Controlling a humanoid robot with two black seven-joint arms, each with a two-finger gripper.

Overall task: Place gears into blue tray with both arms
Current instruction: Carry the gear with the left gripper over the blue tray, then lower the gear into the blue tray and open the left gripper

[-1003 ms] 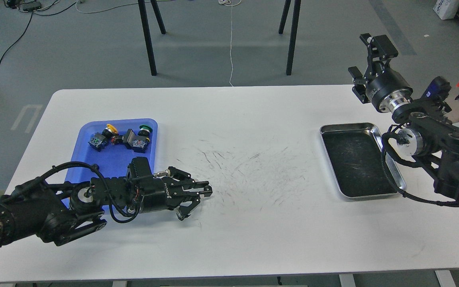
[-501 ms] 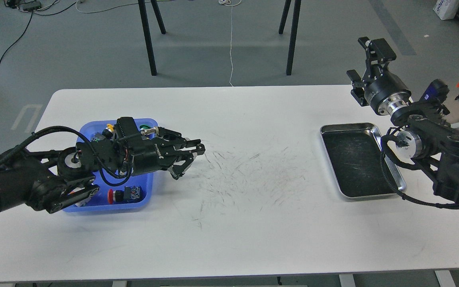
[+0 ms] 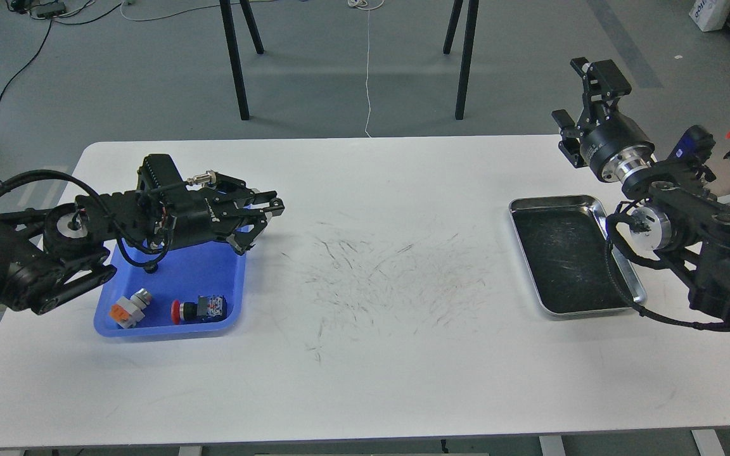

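The blue tray (image 3: 203, 278) sits at the table's left. One tiny black round gear (image 3: 149, 268) lies on its floor near the middle; no other gear shows. My left gripper (image 3: 262, 225) hovers over the tray's far right corner, nearly shut, with nothing between its fingers. The left arm hides the tray's far half. My right gripper (image 3: 571, 92) is raised beyond the table's far right corner, behind the steel tray, open and empty.
A red push button (image 3: 197, 309) and a white-and-orange switch (image 3: 129, 306) lie in the blue tray's near end. The steel tray (image 3: 552, 201) stands at the right with a dark scratched floor. Black stand legs (image 3: 235, 63) rise behind the table.
My left arm has swung back and to the left, from the table in front of the blue tray to above its far half, uncovering the near end. The right arm has barely moved.
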